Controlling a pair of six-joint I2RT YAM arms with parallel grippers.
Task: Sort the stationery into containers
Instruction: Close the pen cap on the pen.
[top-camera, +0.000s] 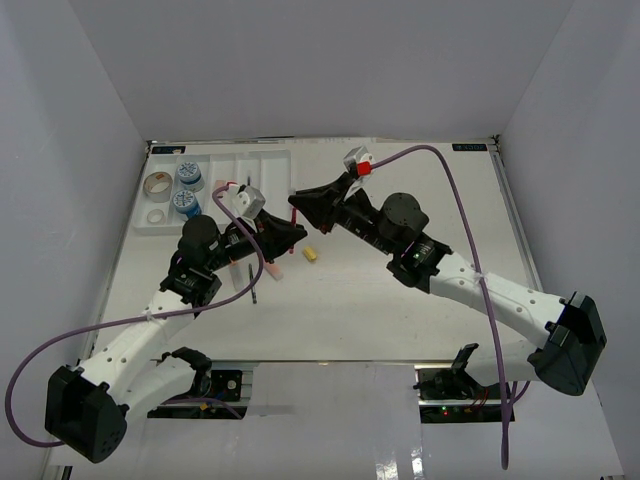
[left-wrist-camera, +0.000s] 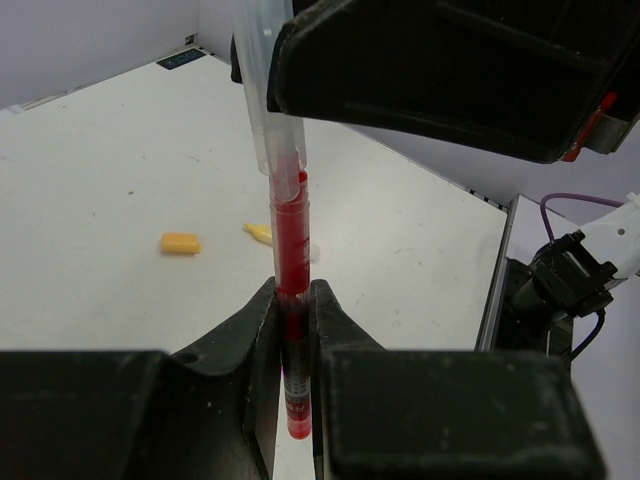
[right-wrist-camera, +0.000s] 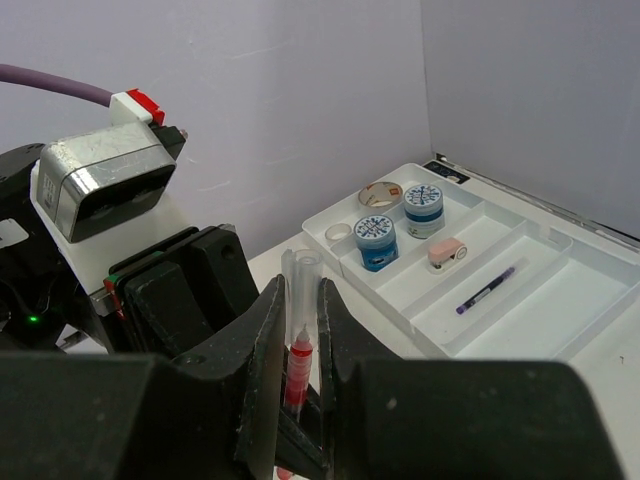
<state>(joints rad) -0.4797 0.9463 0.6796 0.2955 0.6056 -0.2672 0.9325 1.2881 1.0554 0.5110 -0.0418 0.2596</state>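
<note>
My left gripper (left-wrist-camera: 292, 300) is shut on the lower barrel of a red pen (left-wrist-camera: 291, 260), held upright above the table. The pen's tip sits inside the mouth of a clear cap (right-wrist-camera: 303, 290). My right gripper (right-wrist-camera: 300, 300) is shut on that cap from the side. In the top view the two grippers, left (top-camera: 296, 236) and right (top-camera: 296, 203), meet nose to nose just right of the white compartment tray (top-camera: 262, 165). The tray holds two blue-white tubs (right-wrist-camera: 424, 208), tape rolls (right-wrist-camera: 380, 194), a pink item (right-wrist-camera: 445, 253) and a purple pen (right-wrist-camera: 486, 290).
A yellow eraser (top-camera: 310, 254) lies on the table just below the grippers, and a thin dark pen (top-camera: 253, 285) lies beside the left arm. The left wrist view shows an orange-yellow eraser (left-wrist-camera: 181, 243) and a small yellow piece (left-wrist-camera: 258, 232). Purple cables loop over both arms.
</note>
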